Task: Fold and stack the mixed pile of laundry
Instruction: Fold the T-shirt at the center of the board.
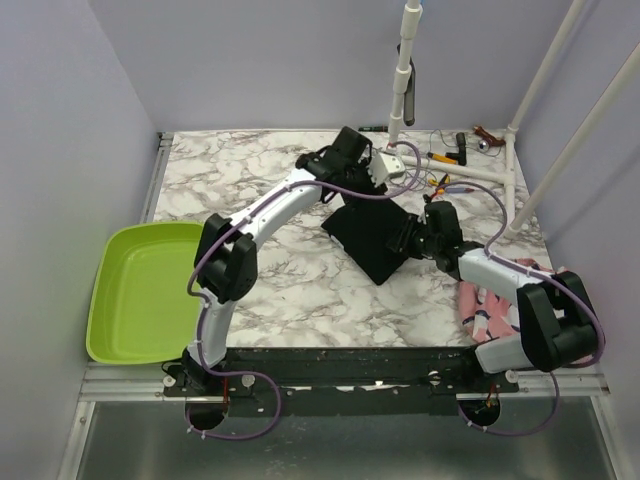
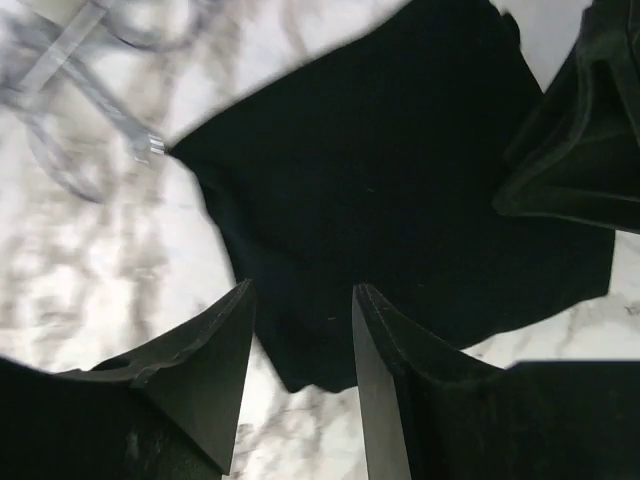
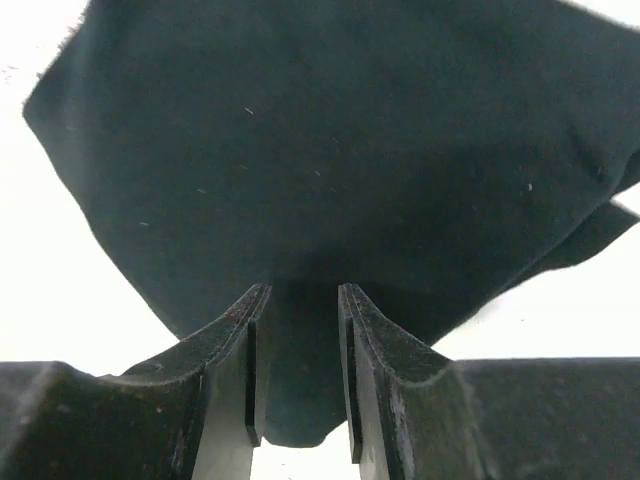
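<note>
The lime green basin (image 1: 140,295) sits at the left edge of the overhead view, resting on the marble-patterned table (image 1: 290,290) and well apart from the garments. The left arm (image 1: 265,215) runs from the lower left of the frame to the upper centre, where the left gripper (image 1: 378,172) sits just above the upper edge of the black garment (image 1: 370,235). In the left wrist view, the left gripper (image 2: 302,290) has its fingers (image 2: 215,360) spread apart with nothing clamped; black cloth and bare marble are visible through the gap. The black garment (image 2: 380,180) lies flat on the table as a folded, roughly square shape, filling the centre and upper right of that view. In the overhead view it occupies the centre of the frame, one corner pointing toward the bottom. The right gripper (image 1: 408,238) sits at its right edge and appears as a dark form at the right side of the left wrist view (image 2: 575,130). In the right wrist view, the right gripper (image 3: 303,292) has its jaws narrowly apart; a small lobe of the black garment (image 3: 330,150) lies in the gap, and contact with the pads cannot be determined. The pink garment (image 1: 487,305) lies bunched at the lower right of the overhead view, partly under the right arm (image 1: 500,275). Hand tools (image 1: 450,158) lie at the upper right.
</note>
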`<state>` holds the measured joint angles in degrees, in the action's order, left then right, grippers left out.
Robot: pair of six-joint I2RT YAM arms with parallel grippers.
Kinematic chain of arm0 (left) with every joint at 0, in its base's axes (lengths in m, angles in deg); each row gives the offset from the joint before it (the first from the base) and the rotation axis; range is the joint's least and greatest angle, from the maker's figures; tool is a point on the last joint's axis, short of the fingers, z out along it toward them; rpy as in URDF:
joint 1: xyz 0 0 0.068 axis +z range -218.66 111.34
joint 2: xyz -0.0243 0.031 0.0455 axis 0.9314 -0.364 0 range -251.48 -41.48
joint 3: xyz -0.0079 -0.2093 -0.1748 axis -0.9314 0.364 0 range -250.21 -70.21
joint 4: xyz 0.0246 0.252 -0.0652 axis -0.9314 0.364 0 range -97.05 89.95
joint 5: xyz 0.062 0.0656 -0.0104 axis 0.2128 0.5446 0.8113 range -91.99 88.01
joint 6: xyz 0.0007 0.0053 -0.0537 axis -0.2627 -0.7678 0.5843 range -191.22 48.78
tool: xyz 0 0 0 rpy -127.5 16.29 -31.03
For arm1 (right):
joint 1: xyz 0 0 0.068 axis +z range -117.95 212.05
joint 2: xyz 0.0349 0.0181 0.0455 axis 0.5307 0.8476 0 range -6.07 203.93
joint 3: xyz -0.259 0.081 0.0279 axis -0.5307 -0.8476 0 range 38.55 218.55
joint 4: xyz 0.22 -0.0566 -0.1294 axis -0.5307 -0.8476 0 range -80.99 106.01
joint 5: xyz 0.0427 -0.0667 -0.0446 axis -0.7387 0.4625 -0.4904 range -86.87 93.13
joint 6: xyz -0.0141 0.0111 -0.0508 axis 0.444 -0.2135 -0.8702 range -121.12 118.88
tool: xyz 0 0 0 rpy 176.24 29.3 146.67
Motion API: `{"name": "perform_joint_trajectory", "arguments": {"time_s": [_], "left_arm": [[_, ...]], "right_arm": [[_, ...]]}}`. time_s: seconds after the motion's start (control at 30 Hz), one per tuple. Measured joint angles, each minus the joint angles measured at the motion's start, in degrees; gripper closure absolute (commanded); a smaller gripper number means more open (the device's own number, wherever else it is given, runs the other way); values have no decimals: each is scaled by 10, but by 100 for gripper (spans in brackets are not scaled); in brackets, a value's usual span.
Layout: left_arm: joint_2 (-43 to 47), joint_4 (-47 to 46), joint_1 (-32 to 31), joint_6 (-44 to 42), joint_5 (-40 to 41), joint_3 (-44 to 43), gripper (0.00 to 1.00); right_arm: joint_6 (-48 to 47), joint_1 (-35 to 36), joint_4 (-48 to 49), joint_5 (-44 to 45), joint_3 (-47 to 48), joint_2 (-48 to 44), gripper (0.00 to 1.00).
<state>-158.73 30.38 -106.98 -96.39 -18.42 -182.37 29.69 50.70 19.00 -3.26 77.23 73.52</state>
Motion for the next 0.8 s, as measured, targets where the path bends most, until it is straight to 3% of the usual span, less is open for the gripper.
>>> {"name": "perform_joint_trajectory", "arguments": {"time_s": [0.2,0.37,0.5,0.53,0.57,0.6,0.67,0.8], "left_arm": [[-108,51,2,30,-17,-4,56],[-167,86,30,44,-23,-38,55],[-158,90,40,55,-37,-33,49],[-154,89,41,57,-40,-28,46],[-149,90,42,59,-43,-22,43],[-140,89,44,63,-48,-15,38],[-111,82,50,71,-62,12,31],[-30,47,68,105,-85,88,26]], "right_arm": [[42,-6,15,-2,-23,42,59],[54,-19,14,26,-33,25,48],[58,-22,-8,27,-33,-9,30],[59,-22,-17,27,-33,-25,24],[64,-22,-23,28,-33,-43,4],[71,-22,-24,28,-36,-61,1],[85,-22,-22,27,-47,-89,0],[113,-22,-14,27,-68,-82,1]]}}
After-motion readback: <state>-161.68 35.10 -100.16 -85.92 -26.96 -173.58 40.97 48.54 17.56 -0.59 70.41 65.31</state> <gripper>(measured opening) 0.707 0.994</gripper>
